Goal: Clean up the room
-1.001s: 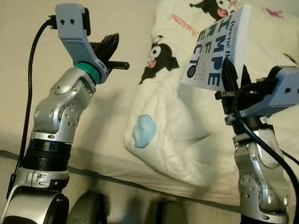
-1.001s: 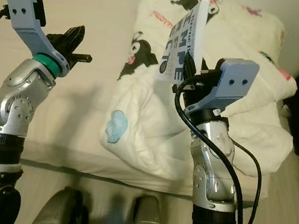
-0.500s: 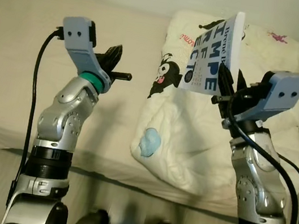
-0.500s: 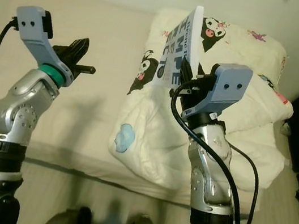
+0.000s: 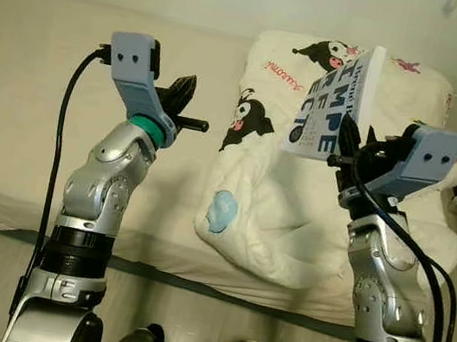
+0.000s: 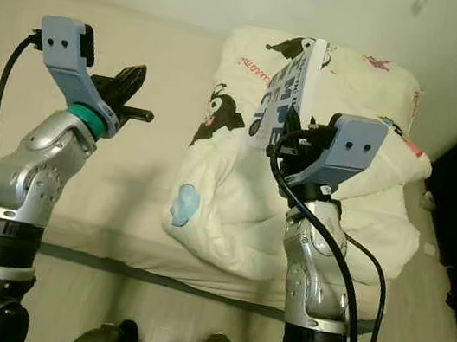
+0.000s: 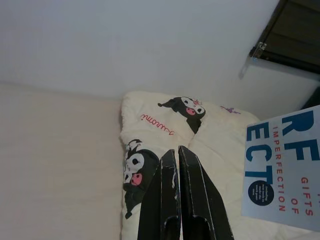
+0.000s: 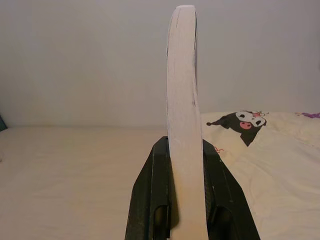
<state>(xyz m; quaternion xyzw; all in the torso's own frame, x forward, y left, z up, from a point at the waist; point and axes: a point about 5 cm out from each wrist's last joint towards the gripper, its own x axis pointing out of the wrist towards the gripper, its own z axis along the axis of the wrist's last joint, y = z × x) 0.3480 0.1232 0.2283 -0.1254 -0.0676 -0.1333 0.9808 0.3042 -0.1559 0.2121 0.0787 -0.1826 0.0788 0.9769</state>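
The right gripper (image 5: pixel 344 148) pinches a book (image 5: pixel 335 101) by its bottom edge, holding it up over the folded blanket (image 5: pixel 291 217) on the bed (image 5: pixel 16 127); the book looks thin, light and a bit bendy, so a grip low near the spine seems best; the left gripper (image 5: pixel 184 102) is raised with its fingers pressed together, holding nothing.

We are holding a blue-and-white book (image 6: pixel 286 100) upright in our right gripper (image 6: pixel 297 139), its fingers clamped on the lower edge, above a white quilt (image 6: pixel 233 198) printed with black cartoon characters. The quilt is lying bunched on a beige mattress (image 6: pixel 137 165). Our left gripper (image 6: pixel 130 91) is hovering over the bare mattress with its fingers pressed together, carrying nothing.
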